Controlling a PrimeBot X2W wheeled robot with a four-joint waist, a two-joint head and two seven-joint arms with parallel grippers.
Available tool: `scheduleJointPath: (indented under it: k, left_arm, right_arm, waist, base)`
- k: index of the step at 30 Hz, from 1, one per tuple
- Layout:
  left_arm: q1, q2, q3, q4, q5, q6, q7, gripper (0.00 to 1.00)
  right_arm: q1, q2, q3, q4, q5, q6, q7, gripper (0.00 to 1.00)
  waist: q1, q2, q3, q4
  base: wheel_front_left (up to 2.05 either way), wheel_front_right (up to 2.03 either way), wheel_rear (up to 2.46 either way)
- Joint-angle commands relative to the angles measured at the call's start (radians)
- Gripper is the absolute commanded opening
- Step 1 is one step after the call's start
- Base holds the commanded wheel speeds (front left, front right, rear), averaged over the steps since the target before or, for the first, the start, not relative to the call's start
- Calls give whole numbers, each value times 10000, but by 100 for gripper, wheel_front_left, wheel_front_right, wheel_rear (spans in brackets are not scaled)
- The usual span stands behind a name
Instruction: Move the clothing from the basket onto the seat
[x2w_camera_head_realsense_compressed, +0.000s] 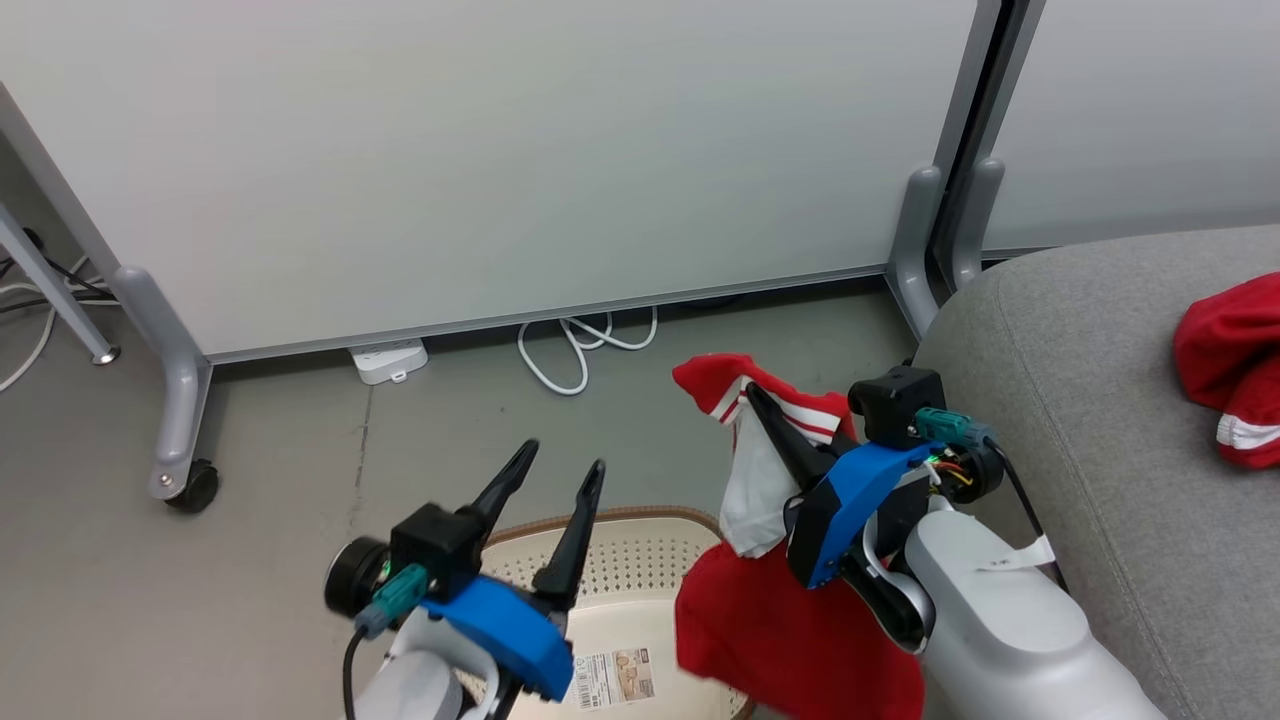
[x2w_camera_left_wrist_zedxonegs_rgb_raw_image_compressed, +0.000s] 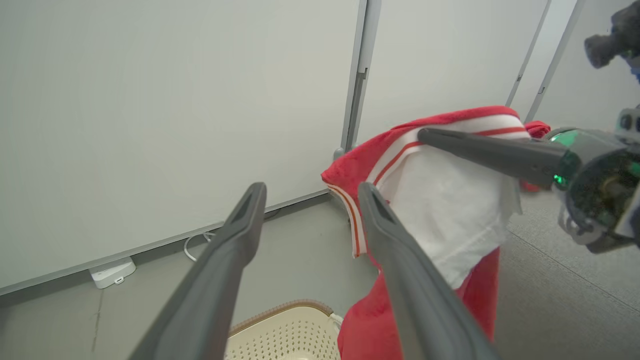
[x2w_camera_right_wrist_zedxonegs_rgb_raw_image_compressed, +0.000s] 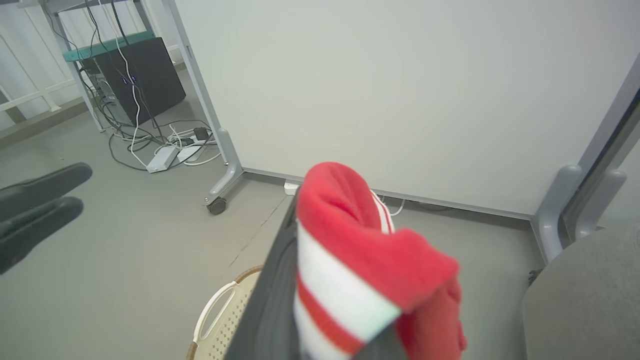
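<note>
My right gripper (x2w_camera_head_realsense_compressed: 754, 392) is shut on a red garment (x2w_camera_head_realsense_compressed: 790, 630) with white stripes and a white panel. It hangs above the floor between the cream basket (x2w_camera_head_realsense_compressed: 640, 560) and the grey seat (x2w_camera_head_realsense_compressed: 1100, 420), beside the basket's right rim. A second red piece of clothing (x2w_camera_head_realsense_compressed: 1235, 370) lies on the seat at the far right. My left gripper (x2w_camera_head_realsense_compressed: 564, 455) stands open over the basket with nothing between its fingers. In the left wrist view the open gripper (x2w_camera_left_wrist_zedxonegs_rgb_raw_image_compressed: 310, 187) points at the hanging garment (x2w_camera_left_wrist_zedxonegs_rgb_raw_image_compressed: 450, 210). In the right wrist view the striped cloth (x2w_camera_right_wrist_zedxonegs_rgb_raw_image_compressed: 350, 250) drapes over my finger (x2w_camera_right_wrist_zedxonegs_rgb_raw_image_compressed: 272, 300).
A white partition panel (x2w_camera_head_realsense_compressed: 500, 150) on grey wheeled feet (x2w_camera_head_realsense_compressed: 185, 480) stands behind the basket. A power strip (x2w_camera_head_realsense_compressed: 388, 360) and a looped white cable (x2w_camera_head_realsense_compressed: 575, 350) lie on the floor at its base. A dark computer case (x2w_camera_right_wrist_zedxonegs_rgb_raw_image_compressed: 140, 75) with tangled cables sits further off.
</note>
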Motion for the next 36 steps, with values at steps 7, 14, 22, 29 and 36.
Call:
scheduleJointPath:
  k: [7,14,22,29,36]
  left_arm:
    - [1201,-165,1094,-333,937,-201,-51,100]
    - [1577,-393,1634,-383,1363,-314,-51,100]
    - [1703,-492,1847,-489,1513,-327,-51,100]
    - [1621,-347,1868,-556,1459,-331,-51,100]
    - [1508,-340,1902,-648,1481,-332,-49,100]
  right_arm:
    - [273,-109,-369,-480,-265,5,147,0]
    - [510,-102,-621,-832,-457,5,369,0]
    - [716,-70,-869,-1219,-589,5,567,0]
    - [774,-90,-1106,-1533,-767,5,706,0]
    - [832,-76,-1299,-1761,-946,5,773,0]
  waist:
    - [0,0,32,57]
    - [0,0,24,79]
    - [0,0,42,-113]
    - [0,0,256,-849]
    - [0,0,423,-1803]
  base:
    - [0,0,0]
    - [0,0,0]
    - [0,0,0]
    - [0,0,0]
    - [0,0,0]
